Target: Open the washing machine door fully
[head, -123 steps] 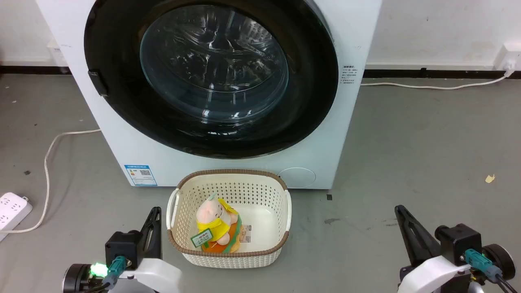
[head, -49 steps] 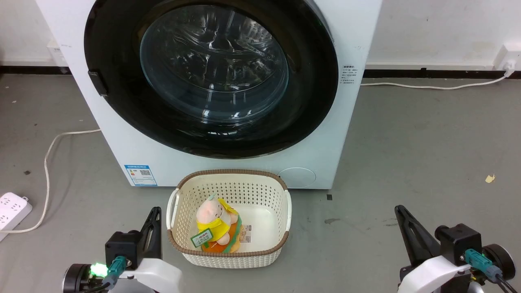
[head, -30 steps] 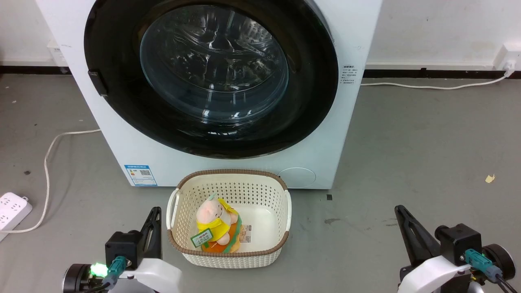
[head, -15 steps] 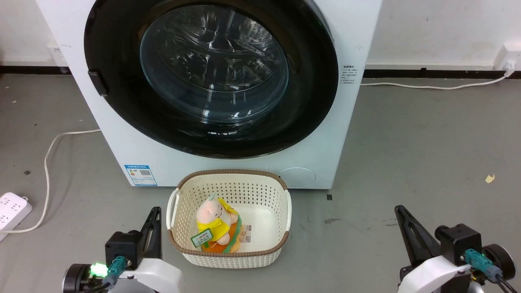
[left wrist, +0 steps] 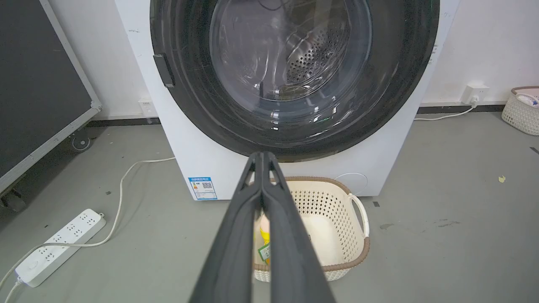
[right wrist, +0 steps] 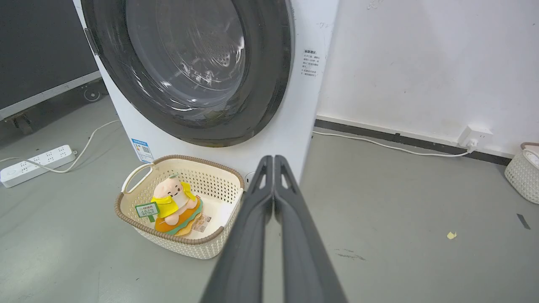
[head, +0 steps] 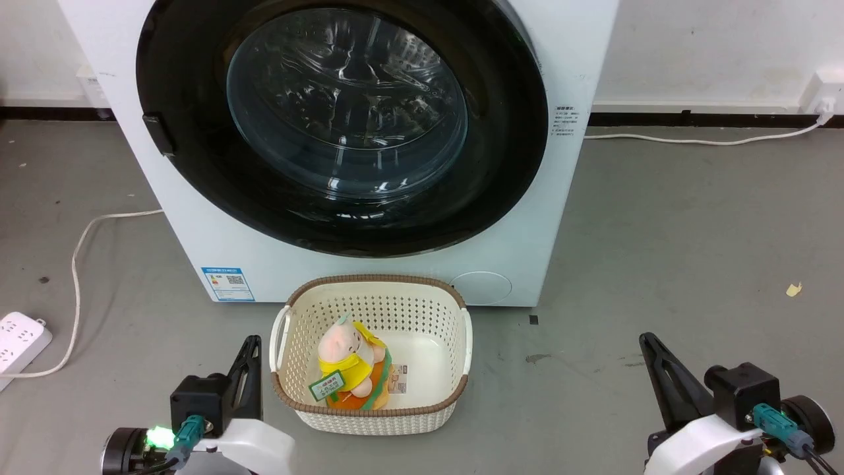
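Ok so the washing machine door (head: 501, 165) is closed flat against the front of the washing machine (head: 198, 251). The machine stands on the grey floor (head: 692, 251) right ahead, with a cream basket (head: 372, 280) just in front of it holding a plush toy (head: 348, 364). Down low the left tool (left wrist: 262, 155) sits right beside the basket with its fingers pressed together on nothing, and the right tool (right wrist: 273, 158) is off on the other side, well apart from the basket, also pressed together and empty.
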`<state>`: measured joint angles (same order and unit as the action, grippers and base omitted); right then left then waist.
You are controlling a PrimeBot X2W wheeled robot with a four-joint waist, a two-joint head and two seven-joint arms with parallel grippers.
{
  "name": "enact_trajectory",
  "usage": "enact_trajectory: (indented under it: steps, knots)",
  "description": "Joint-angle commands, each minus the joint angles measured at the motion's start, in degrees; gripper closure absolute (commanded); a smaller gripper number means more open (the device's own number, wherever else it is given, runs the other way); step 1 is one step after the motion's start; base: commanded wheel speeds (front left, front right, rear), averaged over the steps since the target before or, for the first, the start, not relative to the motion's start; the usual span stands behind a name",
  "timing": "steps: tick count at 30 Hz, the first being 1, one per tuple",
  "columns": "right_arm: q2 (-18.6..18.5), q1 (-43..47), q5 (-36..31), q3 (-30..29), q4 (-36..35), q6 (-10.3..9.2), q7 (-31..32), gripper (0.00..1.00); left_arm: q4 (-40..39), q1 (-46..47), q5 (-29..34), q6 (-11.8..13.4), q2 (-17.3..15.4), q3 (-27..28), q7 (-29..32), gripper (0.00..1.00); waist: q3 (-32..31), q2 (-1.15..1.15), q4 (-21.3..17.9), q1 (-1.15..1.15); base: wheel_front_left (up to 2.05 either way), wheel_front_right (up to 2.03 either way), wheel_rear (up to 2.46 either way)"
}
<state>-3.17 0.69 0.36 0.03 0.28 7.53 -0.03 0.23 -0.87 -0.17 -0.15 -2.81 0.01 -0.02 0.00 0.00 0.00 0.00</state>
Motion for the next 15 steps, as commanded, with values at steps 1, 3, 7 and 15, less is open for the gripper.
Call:
enact_trajectory:
  steps: [1, 3, 7, 15]
  knots:
    - [0.3, -0.7, -0.4, 0.0, -0.3, -0.04, 0.0, 1.00, -0.2, 0.9, 0.2, 0.1, -0.1, 0.0, 0.0, 1.00, 0.0, 0.00, 0.0, 0.00, 0.00, 0.00, 0.00]
    - [0.3, -0.7, -0.4, 0.0, -0.3, -0.04, 0.0, 1.00, -0.2, 0.9, 0.2, 0.1, -0.1, 0.0, 0.0, 1.00, 0.0, 0.00, 0.0, 0.00, 0.00, 0.00, 0.00]
    - [0.0, 0.0, 0.0, 0.0, 0.0, 0.00, 0.0, 0.00, 0.0, 0.0, 0.0, 0.0, 0.0, 0.0, 0.0, 0.00, 0.0, 0.00, 0.0, 0.00, 0.00, 0.00, 0.00]
    - [0.0, 0.1, 0.7, 0.1, 0.3, 0.00, -0.7, 0.00, 0.3, -0.1, -0.1, 0.0, 0.0, -0.4, -0.7, 0.00, -0.2, 0.00, 0.0, 0.00, 0.00, 0.00, 0.00]
